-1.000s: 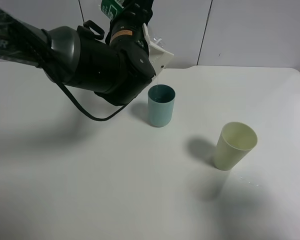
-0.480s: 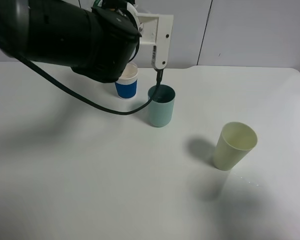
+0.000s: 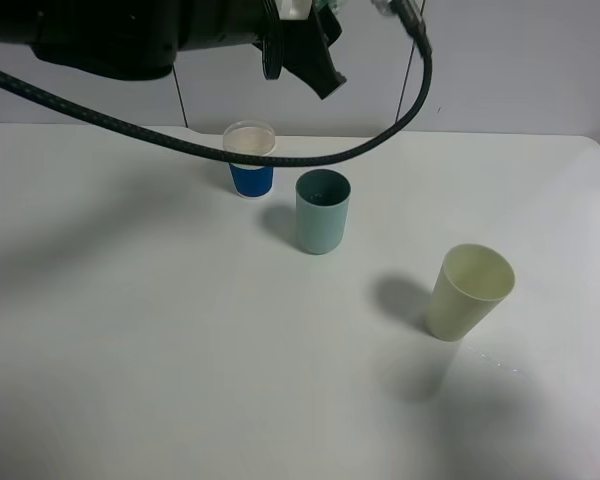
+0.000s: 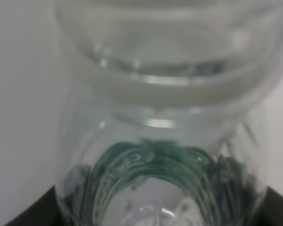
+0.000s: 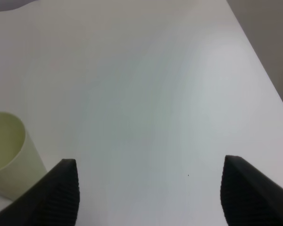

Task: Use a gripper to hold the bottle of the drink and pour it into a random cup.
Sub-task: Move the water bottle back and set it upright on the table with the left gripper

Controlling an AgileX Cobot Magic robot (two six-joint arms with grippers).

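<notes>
In the left wrist view the clear bottle (image 4: 160, 141), its dark green label showing through the plastic, fills the frame. My left gripper (image 4: 160, 214) is shut on it, with dark fingers (image 4: 35, 214) at its two sides. In the high view the black left arm (image 3: 130, 30) is raised along the top edge; its gripper and the bottle are mostly cut off there. Below stand a blue cup (image 3: 250, 160), a teal cup (image 3: 322, 210) and a pale yellow cup (image 3: 470, 292). My right gripper (image 5: 155, 197) is open and empty over the table, beside the pale yellow cup (image 5: 7, 155).
A black cable (image 3: 380, 135) loops from the left arm down over the blue cup's area. The white table (image 3: 130, 350) ends at a wall behind the cups. The table's edge (image 5: 262, 70) runs close beside the right gripper.
The left arm has lifted up and back from over the teal cup to the top edge of the high view. The blue cup has come into sight.
</notes>
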